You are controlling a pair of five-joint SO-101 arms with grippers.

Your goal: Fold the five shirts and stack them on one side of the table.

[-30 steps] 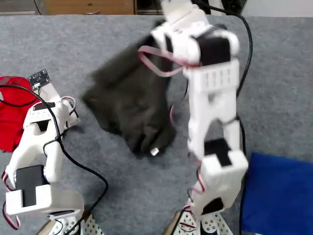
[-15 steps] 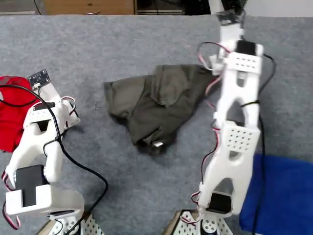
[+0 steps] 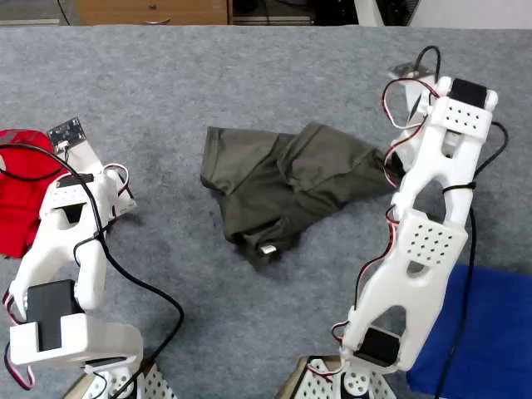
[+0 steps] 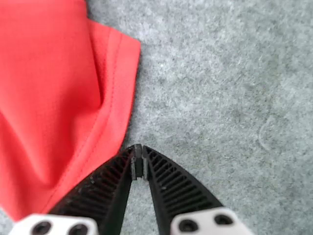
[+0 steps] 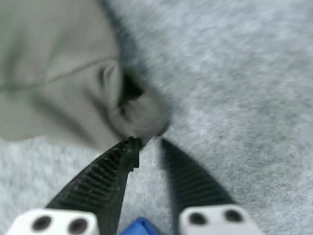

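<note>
An olive shirt [image 3: 291, 183] lies crumpled and partly spread in the middle of the grey table. My right gripper [image 5: 149, 143] is at its right-hand edge, fingers slightly open, with a bunched corner of the olive shirt [image 5: 58, 73] just past the tips. In the high view the right gripper [image 3: 392, 170] hangs from the tall white arm at the shirt's right end. A red shirt [image 3: 21, 191] sits at the table's left edge. My left gripper [image 4: 138, 166] is shut on nothing, its tips over bare carpet beside the red shirt's [image 4: 49, 93] hem.
A blue shirt [image 3: 482, 332] lies flat at the front right corner, beside the right arm's base. The left arm [image 3: 71, 216] stands at the front left with black cables trailing over the carpet. A wooden cabinet [image 3: 150, 12] runs along the far edge.
The right arm swung from the centre to the right, lowering the olive shirt to the table and laying it out wider. The left arm stayed still.
</note>
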